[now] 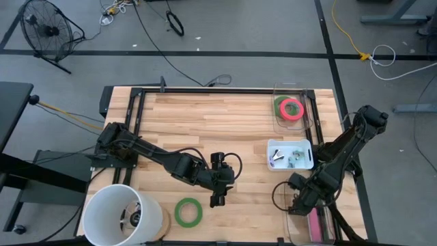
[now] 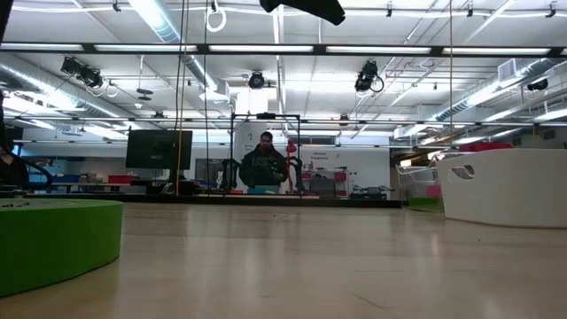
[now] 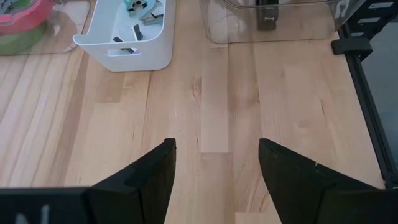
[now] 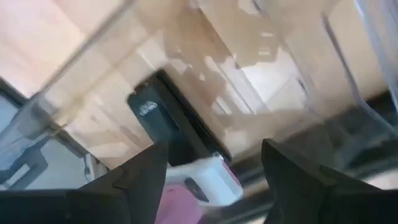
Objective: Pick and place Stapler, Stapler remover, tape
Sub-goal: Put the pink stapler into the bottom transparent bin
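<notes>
One green tape roll (image 1: 188, 212) lies flat on the table near the front edge; it also shows in the low view (image 2: 49, 239). A red-pink roll (image 1: 291, 108) lies on a second green roll in a clear box (image 1: 278, 123) at the far right. My left gripper (image 1: 218, 197) is open and empty above bare wood, just right of the green roll (image 3: 214, 146). My right gripper (image 1: 299, 203) is open over a clear box (image 1: 293, 229) at the front right. That box holds a pink and white stapler (image 4: 202, 186) and a black stapler (image 4: 165, 121), lying beyond the fingers.
A white bin (image 1: 290, 162) with staple removers stands mid-right, also in the left wrist view (image 3: 134, 53) and the low view (image 2: 505, 186). A white round tub (image 1: 123, 215) stands at the front left corner. A black frame (image 1: 205, 90) runs along the table's edges. A person (image 2: 264, 164) sits far behind.
</notes>
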### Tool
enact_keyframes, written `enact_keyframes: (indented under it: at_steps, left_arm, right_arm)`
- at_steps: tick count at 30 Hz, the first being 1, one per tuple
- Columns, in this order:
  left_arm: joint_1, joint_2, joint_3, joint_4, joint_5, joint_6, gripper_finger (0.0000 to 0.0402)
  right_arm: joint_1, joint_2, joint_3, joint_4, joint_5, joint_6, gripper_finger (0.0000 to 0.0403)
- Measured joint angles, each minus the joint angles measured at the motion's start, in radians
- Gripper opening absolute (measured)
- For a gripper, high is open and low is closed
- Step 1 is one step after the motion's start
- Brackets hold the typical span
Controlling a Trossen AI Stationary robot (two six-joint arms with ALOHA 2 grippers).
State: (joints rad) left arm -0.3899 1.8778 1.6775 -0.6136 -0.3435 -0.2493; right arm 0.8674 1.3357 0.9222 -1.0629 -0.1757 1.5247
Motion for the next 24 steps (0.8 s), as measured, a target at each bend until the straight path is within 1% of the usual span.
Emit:
enact_keyframes:
  at_steps: [2, 6, 10, 15, 18, 22, 24]
  left_arm:
    - [0.000, 0.000, 0.000, 0.000, 0.000, 0.000, 0.0232]
    - [0.000, 0.000, 0.000, 0.000, 0.000, 0.000, 0.0232]
    - [0.001, 0.000, 0.000, 0.000, 0.000, 0.000, 0.0231]
    - [0.001, 0.000, 0.000, 0.000, 0.000, -0.001, 0.0231]
    - [0.001, 0.000, 0.000, 0.000, 0.000, -0.001, 0.0231]
    - [0.001, 0.000, 0.000, 0.000, 0.000, -0.001, 0.0231]
    - [0.001, 0.000, 0.000, 0.000, 0.000, -0.001, 0.0231]
  right_arm:
    - [-0.002, 0.000, 0.000, -0.008, 0.001, -0.038, 0.0254]
    - [-0.009, -0.001, 0.000, 0.002, 0.003, -0.040, 0.0246]
    - [-0.024, -0.002, 0.000, 0.094, 0.026, -0.094, 0.0236]
    - [-0.055, -0.004, 0.000, 0.139, 0.035, -0.130, 0.0220]
    - [-0.067, -0.005, 0.000, 0.044, -0.003, -0.145, 0.0207]
    - [-0.068, -0.012, 0.000, -0.152, -0.003, -0.119, 0.0184]
    - [-0.067, -0.013, 0.000, -0.220, -0.011, -0.079, 0.0173]
